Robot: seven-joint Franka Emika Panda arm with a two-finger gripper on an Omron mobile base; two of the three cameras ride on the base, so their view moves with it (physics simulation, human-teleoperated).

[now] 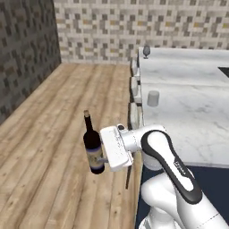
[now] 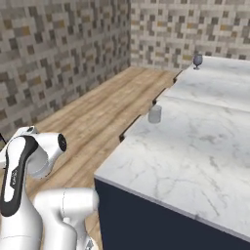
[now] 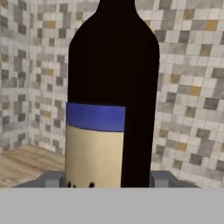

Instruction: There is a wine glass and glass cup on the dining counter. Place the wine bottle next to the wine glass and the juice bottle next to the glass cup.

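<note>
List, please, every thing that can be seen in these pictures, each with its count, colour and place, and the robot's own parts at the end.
wine bottle: one, nearly black with a tan and blue label, upright in the air over the wooden floor, left of the counter.
wine glass: one, grey, at the far corner of the dining counter.
glass cup: one, pale, near the counter's left edge, closer than the goblet.
dining counter: one, white marble over navy cabinets.
floor: wood planks, left of the counter.
walls: mosaic tile, grey and beige.
arm: one, white with dark joints.
hand: one, shut on the bottle's body.
</note>
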